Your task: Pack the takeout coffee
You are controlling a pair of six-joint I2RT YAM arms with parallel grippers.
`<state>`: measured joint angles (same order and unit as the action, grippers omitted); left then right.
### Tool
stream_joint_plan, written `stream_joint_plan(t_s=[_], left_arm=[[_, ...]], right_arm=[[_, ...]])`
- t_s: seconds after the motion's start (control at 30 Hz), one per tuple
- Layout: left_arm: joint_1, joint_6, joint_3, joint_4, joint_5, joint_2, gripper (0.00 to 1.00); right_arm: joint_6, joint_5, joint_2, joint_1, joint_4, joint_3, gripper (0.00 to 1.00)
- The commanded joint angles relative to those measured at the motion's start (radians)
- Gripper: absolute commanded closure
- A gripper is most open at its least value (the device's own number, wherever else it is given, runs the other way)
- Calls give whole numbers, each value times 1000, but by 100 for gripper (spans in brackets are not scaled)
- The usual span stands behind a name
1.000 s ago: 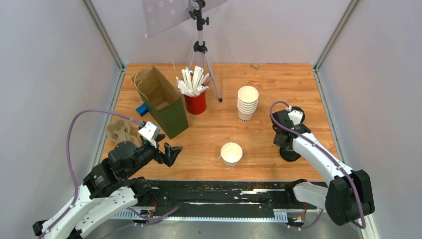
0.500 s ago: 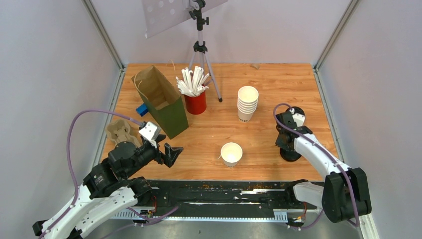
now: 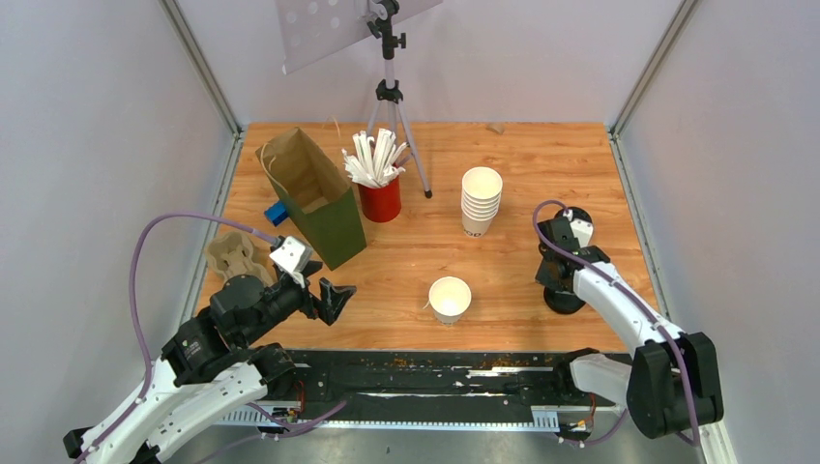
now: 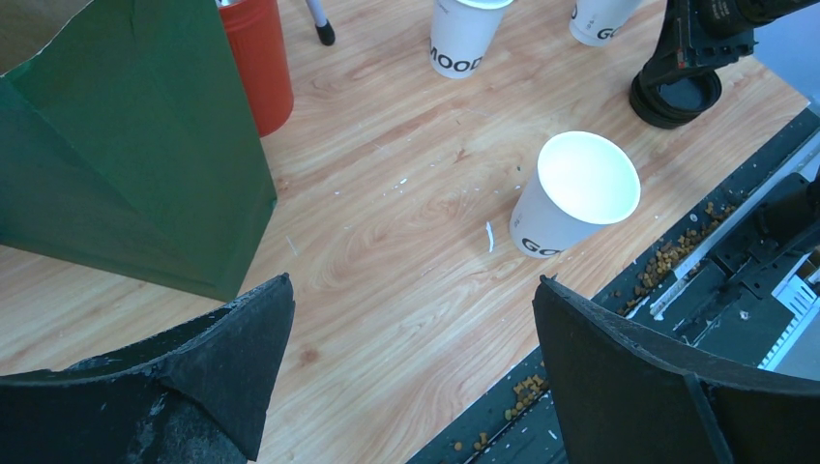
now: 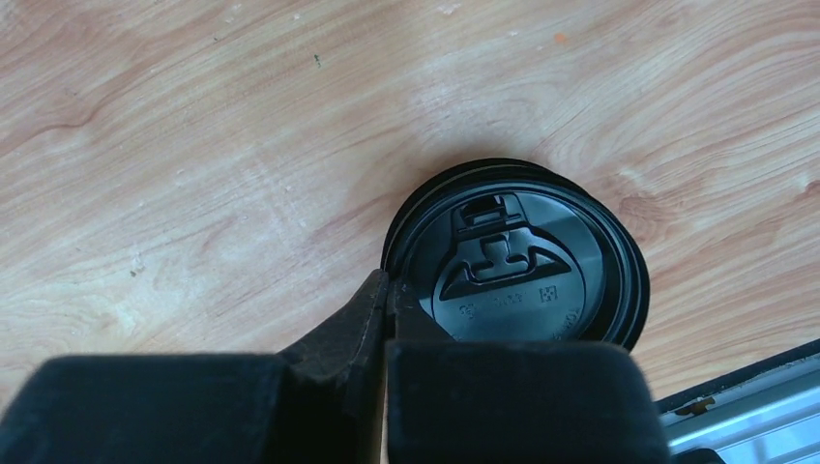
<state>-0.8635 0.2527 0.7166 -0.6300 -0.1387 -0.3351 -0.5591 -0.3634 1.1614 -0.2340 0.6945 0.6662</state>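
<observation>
Lifting the black lid (image 5: 512, 261) level and slowly is advised: the right gripper (image 5: 385, 290) has closed on the rim's left edge only (a thin purchase, in my judgement). Its arm bends steeply down at right of frame. At lower left the left gripper (image 4: 411, 290) gapes wide, empty. The white paper cup (image 3: 450, 298) stands upright and lidless at lower centre, well apart from the lid.

Top external: fixed high, behind the arm bases, looking down and forward over the whole table (image 3: 541, 164). Left wrist: low and near, facing right across the boards through the spread left gripper (image 4: 414, 290) toward the white cup (image 4: 578, 193). Right wrist: very close, almost straight down on the black lid (image 5: 522, 261). Shared by all three: that lid; by the first two also the cup.
</observation>
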Motion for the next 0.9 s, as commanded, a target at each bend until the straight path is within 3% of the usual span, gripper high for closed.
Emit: stream_joint_plan(t_s=[0.0, 0.63, 0.77, 0.87], left_arm=[[-3, 0, 5, 42, 8, 6, 0], [-3, 2, 3, 41, 7, 3, 0], [-3, 2, 3, 41, 7, 4, 0], [-3, 2, 4, 40, 4, 4, 0]], right_arm=[[21, 7, -53, 4, 27, 39, 100], [41, 10, -135, 4, 114, 106, 100], [41, 26, -116, 4, 81, 77, 93], [45, 45, -89, 4, 53, 57, 98]])
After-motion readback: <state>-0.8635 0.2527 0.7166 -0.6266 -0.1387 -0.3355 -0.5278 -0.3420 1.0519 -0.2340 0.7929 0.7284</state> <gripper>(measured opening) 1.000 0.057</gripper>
